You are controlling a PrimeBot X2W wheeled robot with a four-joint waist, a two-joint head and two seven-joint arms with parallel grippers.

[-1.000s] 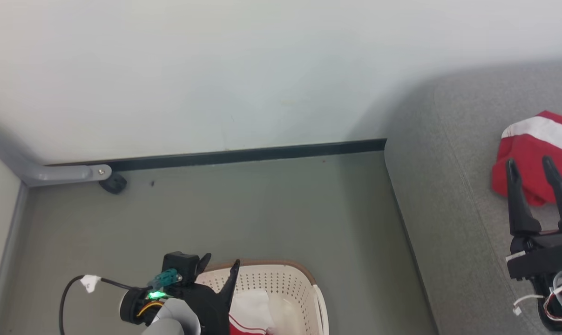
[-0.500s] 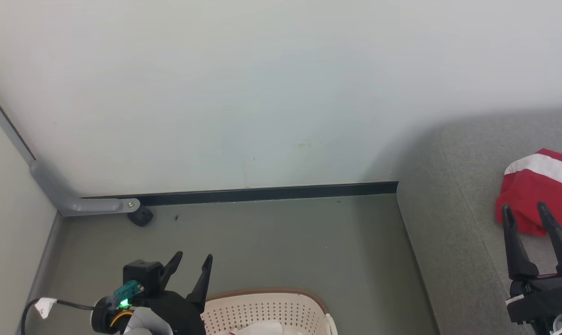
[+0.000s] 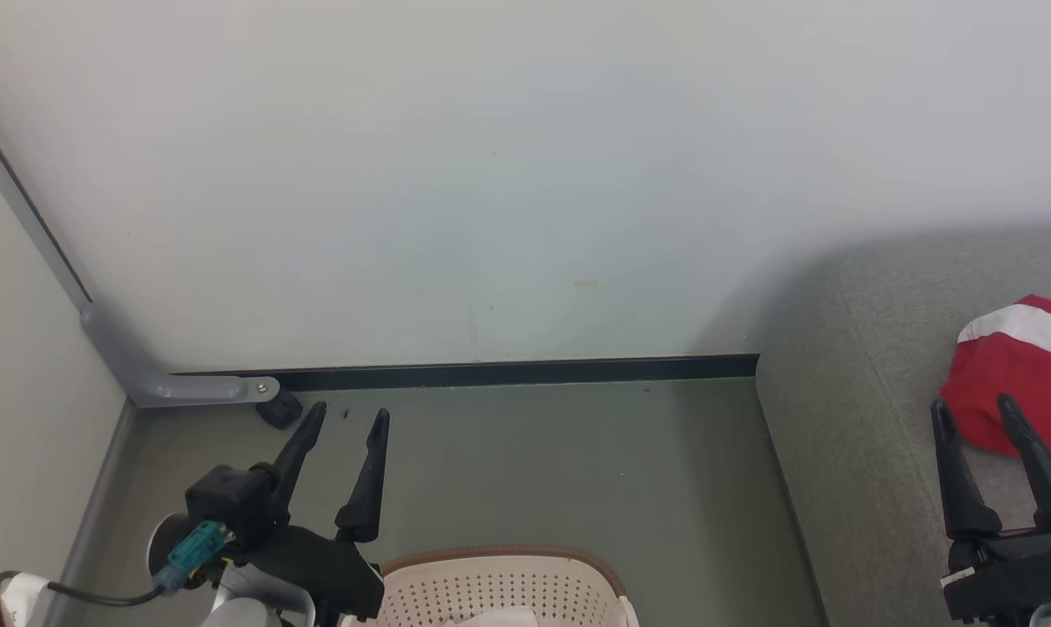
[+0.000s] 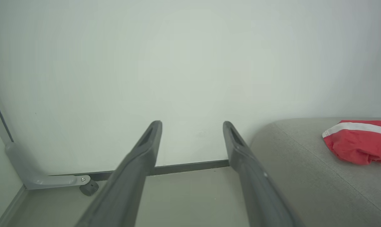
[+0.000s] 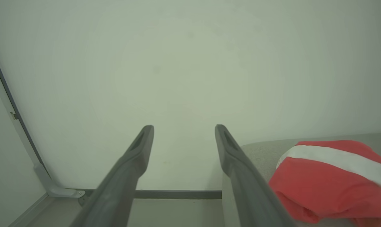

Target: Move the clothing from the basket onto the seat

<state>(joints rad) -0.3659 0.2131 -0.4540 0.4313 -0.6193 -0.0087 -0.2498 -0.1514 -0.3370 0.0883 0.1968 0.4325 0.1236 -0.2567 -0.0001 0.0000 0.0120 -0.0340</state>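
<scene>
Hovered with left gripper [image 3: 348,412] spread, empty, just far-left of basket [image 3: 508,555]; spotted pale clothing [image 3: 499,616] inside, near-right of it. Held right gripper [image 3: 971,405] spread over seat [image 3: 847,453], beside 1 red garment [image 3: 1013,383]. Judged left arm nearer.

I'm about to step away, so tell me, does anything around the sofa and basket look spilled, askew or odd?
Nothing stands out. The red garment lies crumpled on the sofa, the basket stands upright on the floor, and the left hand and right hand are open and empty.
</scene>
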